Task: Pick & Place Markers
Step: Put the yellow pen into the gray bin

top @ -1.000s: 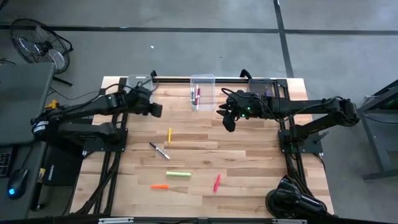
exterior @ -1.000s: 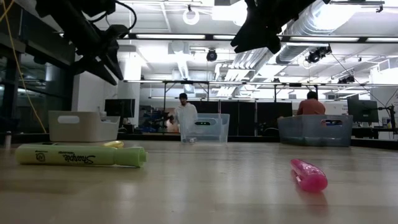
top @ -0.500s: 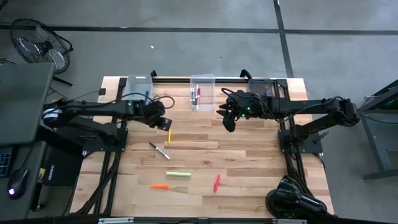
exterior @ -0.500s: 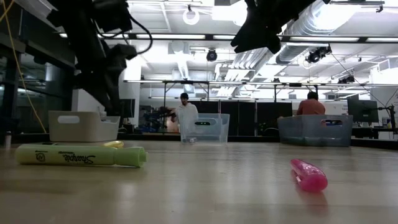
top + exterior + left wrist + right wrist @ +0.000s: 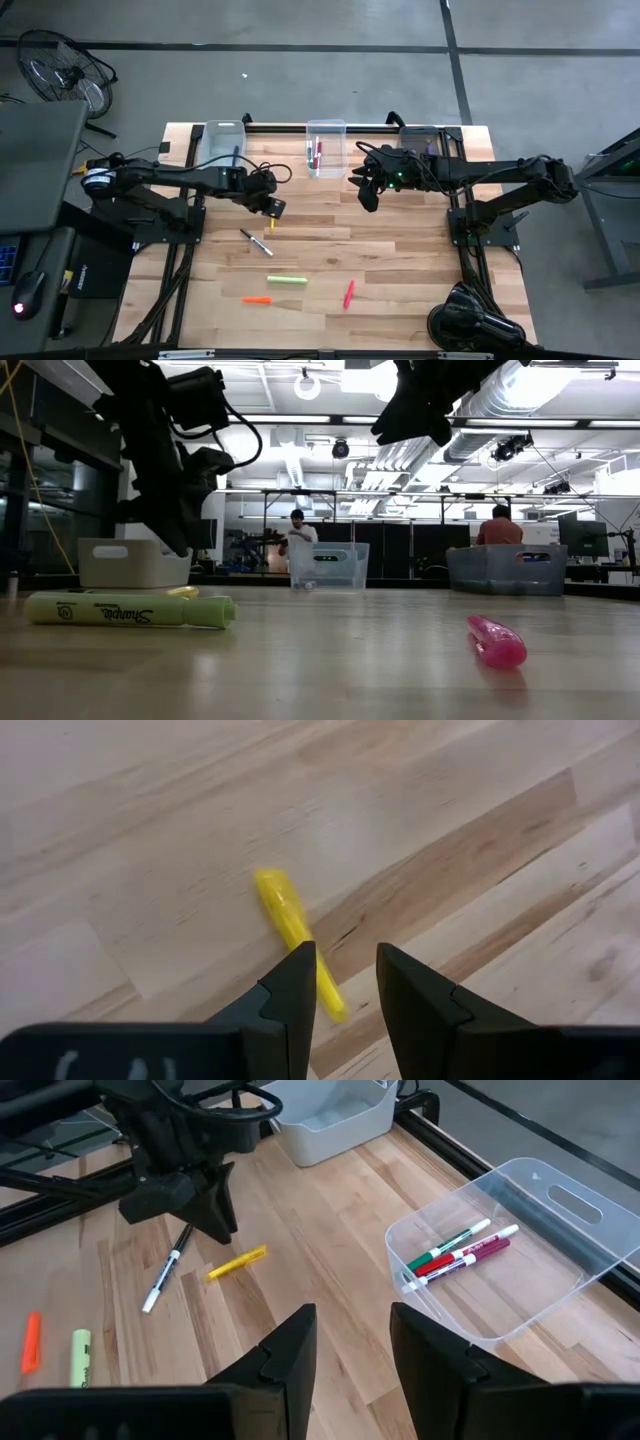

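Left tool (image 5: 340, 982) poised above yellow marker (image 5: 296, 938) lying flat on table (image 5: 400, 260), fingers narrowly parted, empty. Descent to be centred, marker straddled crosswise before closing. Right tool (image 5: 350, 1342) idle near middle bin (image 5: 520, 1280), likewise parted, empty.

Yellow marker (image 5: 294, 929) middle partly hidden behind left gripper (image 5: 345, 978) finger; light green marker (image 5: 130, 609) mostly hides another.

Light wood-plank table (image 5: 400, 270). Three bins along the 12 o'clock edge: left bin (image 5: 222, 138), middle bin (image 5: 325, 146), right bin (image 5: 425, 138). Loose near centre: yellow marker (image 5: 272, 218), black-and-white marker (image 5: 256, 242). Toward 6 o'clock: light green marker (image 5: 286, 281), orange marker (image 5: 256, 299), red marker (image 5: 348, 293).
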Robot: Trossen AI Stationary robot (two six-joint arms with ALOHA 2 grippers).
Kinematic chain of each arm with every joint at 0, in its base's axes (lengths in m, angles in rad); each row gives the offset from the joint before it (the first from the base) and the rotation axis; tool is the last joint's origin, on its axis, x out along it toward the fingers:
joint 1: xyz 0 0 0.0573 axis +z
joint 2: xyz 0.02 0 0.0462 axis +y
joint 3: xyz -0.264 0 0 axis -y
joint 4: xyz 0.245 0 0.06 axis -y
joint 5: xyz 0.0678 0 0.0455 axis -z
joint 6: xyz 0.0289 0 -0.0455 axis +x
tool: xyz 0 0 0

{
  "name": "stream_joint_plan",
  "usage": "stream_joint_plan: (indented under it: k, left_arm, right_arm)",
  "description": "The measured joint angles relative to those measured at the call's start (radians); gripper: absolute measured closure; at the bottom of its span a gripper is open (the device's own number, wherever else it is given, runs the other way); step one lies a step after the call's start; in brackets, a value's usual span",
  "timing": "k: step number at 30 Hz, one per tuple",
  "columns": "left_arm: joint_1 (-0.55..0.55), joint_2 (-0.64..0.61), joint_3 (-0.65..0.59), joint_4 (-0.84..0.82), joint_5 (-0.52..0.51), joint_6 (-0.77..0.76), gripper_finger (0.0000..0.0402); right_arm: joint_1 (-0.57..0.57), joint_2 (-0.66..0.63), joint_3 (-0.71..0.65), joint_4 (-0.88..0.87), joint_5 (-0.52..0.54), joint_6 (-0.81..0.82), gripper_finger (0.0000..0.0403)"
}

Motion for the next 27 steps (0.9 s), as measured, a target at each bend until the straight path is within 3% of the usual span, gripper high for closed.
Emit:
stream_joint_plan:
  k: [9,19,27]
  left_arm:
    - [0.000,0.008,0.000,0.004,-0.003,0.007,0.0289]
    - [0.000,0.114,0.000,0.007,0.033,-0.029,0.0194]
    - [0.000,0.159,0.000,0.005,0.025,-0.083,0.0186]
  right_arm:
    - [0.000,0.000,0.000,0.000,0.000,-0.002,0.0284]
    - [0.000,0.000,0.000,-0.005,0.015,-0.003,0.0284]
    - [0.000,0.000,0.000,-0.016,0.015,-0.001,0.0284]
